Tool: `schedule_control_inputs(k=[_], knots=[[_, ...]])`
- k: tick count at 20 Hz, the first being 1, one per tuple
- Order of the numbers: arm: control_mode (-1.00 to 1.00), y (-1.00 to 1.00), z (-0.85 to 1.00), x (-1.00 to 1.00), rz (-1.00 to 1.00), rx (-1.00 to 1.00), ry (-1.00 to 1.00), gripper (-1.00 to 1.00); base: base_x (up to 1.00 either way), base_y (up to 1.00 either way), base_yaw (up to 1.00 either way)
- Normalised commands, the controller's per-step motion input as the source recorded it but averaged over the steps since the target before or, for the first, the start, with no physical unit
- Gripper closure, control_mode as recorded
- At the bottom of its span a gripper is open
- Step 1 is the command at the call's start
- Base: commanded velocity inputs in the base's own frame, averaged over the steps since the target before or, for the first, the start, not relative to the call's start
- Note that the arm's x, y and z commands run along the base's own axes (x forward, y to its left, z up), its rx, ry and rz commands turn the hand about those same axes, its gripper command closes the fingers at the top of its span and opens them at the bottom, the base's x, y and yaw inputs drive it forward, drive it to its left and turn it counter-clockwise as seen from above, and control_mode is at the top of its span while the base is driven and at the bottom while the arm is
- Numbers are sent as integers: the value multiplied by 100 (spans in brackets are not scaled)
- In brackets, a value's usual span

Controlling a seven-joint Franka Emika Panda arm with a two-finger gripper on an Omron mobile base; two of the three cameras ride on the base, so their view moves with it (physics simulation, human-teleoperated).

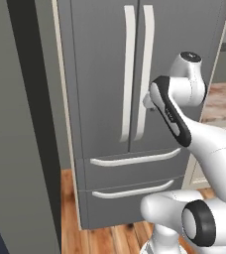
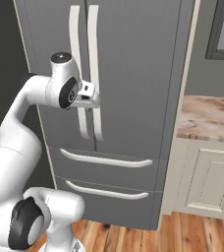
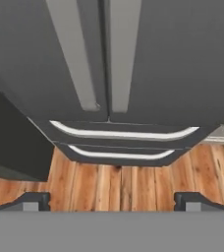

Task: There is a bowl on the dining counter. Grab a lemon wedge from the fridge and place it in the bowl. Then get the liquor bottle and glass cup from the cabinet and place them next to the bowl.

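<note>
Fridge (image 1: 105,74) shut, centre frame. Tool (image 3: 112,199) spread wide, empty. Right door handle (image 2: 95,74) likely rigid, smooth; grasp mid-length, expect a firm pull.

Arm (image 1: 194,144) rises from base, bends at dark-ringed shoulder joint, lower link climbs up and forward. Elbow folded high; forearm with dark stripe slants down from wrist toward shoulder. Wrist capped by round dark-topped joint at top of reach. Hand pointing steeply down, tilted a little forward. Gripper (image 2: 95,100) at end of short white hand, empty. In hand view, two dark fingertips (image 3: 33,200) sit far apart at bottom corners, jaws spread wide, nothing between. From base views, fingers themselves hard to make out, probably hidden behind hand.
</note>
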Motion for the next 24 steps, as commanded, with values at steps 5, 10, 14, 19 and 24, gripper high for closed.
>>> schedule_control_inputs(k=[5, 10, 14, 19, 24], knots=[[-100, 0, 18, 43, 0, -1, -17, -100, 0, 0, 0], [-100, 0, 8, 35, 1, 0, -11, -100, 0, 0, 0], [-100, 0, 1, 47, 0, 0, -4, -100, 0, 0, 0], [-100, 0, 0, 50, 0, 0, -3, -100, 0, 0, 0], [-100, 0, 0, 44, 0, 0, -1, -100, 0, 0, 0]])
